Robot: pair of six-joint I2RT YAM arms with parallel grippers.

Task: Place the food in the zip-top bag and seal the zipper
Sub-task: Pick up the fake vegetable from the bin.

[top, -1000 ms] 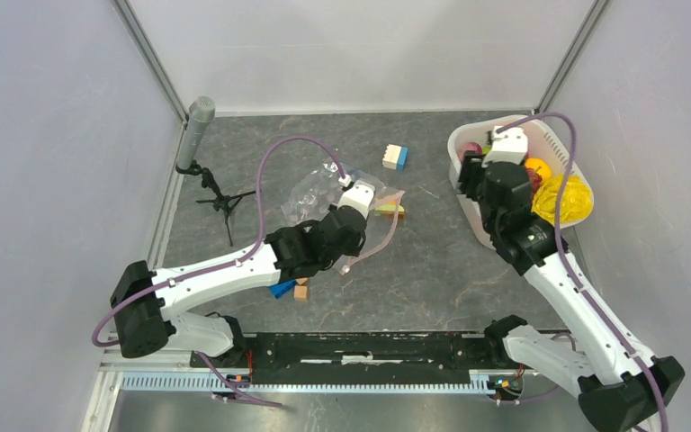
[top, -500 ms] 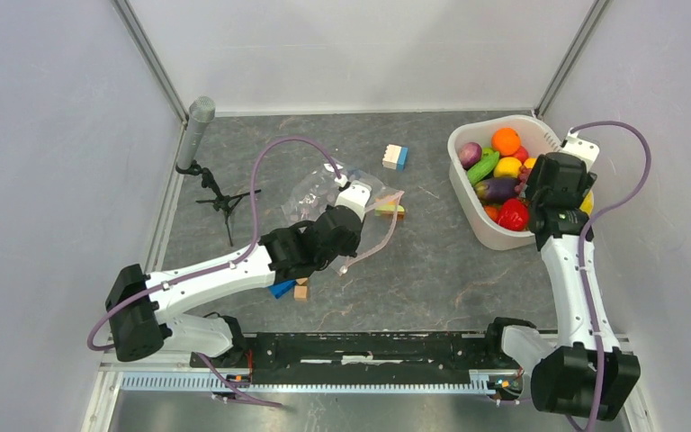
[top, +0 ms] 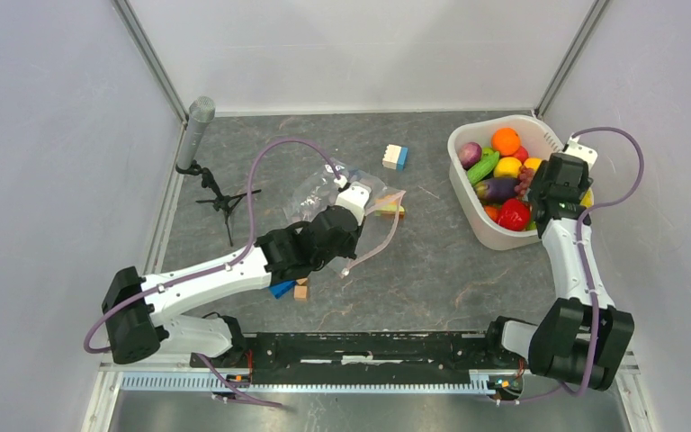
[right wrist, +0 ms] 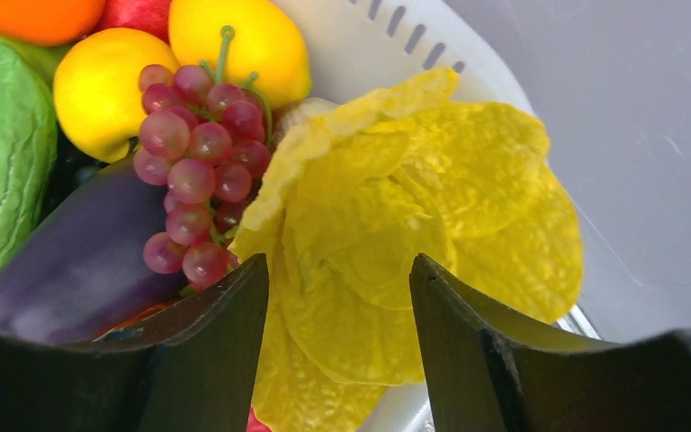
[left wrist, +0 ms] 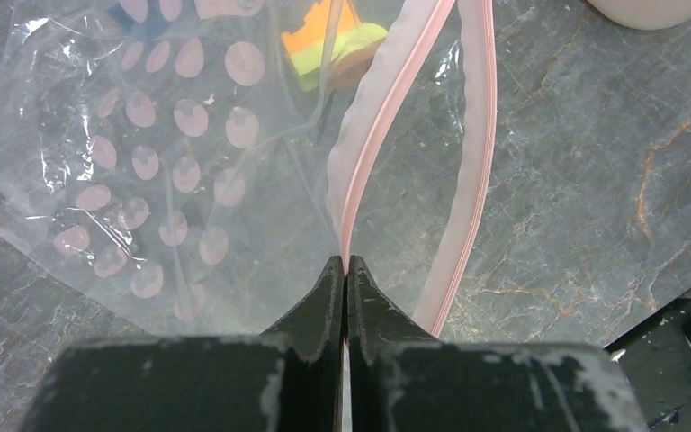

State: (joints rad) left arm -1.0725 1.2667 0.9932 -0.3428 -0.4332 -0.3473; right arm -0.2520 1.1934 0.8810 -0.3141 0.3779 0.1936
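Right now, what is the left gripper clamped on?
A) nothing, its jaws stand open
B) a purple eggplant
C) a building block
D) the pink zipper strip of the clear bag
D: in the left wrist view the left gripper is shut, with the pink zipper of the zip-top bag running straight into its closed tips.

Clear bag with pale pink dots, pink zipper, reddish-purple grapes, yellow lettuce, white basket
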